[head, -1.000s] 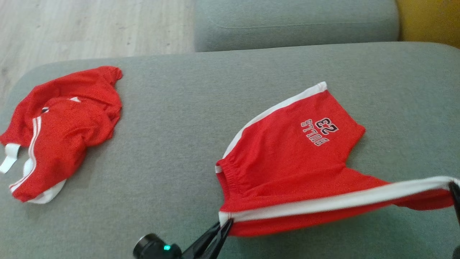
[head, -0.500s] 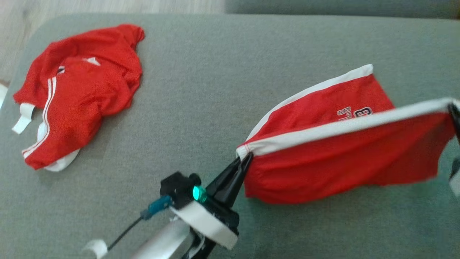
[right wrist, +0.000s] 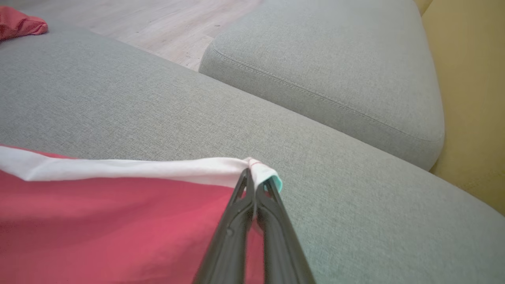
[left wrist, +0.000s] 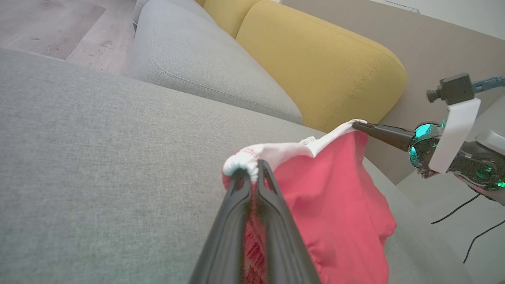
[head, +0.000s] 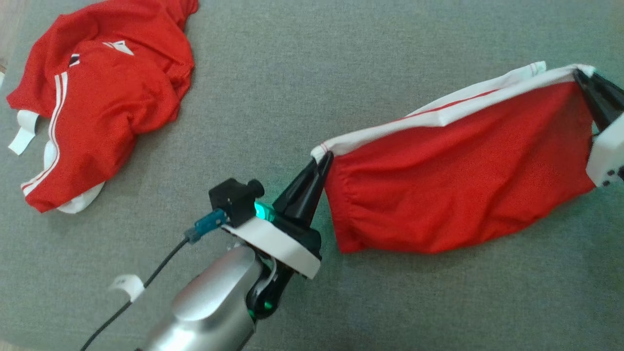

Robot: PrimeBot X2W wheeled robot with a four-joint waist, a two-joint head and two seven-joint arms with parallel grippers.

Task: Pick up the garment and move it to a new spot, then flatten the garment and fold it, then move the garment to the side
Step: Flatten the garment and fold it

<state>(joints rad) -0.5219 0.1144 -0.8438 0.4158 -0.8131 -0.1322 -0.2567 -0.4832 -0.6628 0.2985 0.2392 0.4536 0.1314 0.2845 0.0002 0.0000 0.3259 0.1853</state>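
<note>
The garment [head: 458, 180], red shorts with a white side stripe, hangs stretched between both grippers above the grey cushion [head: 302, 73]. My left gripper [head: 325, 157] is shut on its left corner by the waistband; the left wrist view shows that gripper [left wrist: 255, 167] pinching the white edge of the garment [left wrist: 335, 205]. My right gripper [head: 580, 75] is shut on the opposite corner at the upper right. From the right wrist the gripper [right wrist: 254, 175] clamps the white stripe of the garment [right wrist: 118, 221]. The printed side is hidden.
A second red garment [head: 97, 97] with white stripes lies crumpled at the cushion's far left. A white tag [head: 126, 285] and a black cable [head: 131, 302] sit near my left forearm. Another grey cushion [right wrist: 335, 67], yellow cushion [left wrist: 315, 67] and wood floor [right wrist: 165, 23] lie beyond.
Both grippers have lowered the garment and carried it up the view, so it now hangs folded over with the print hidden. The head camera has tilted down.
</note>
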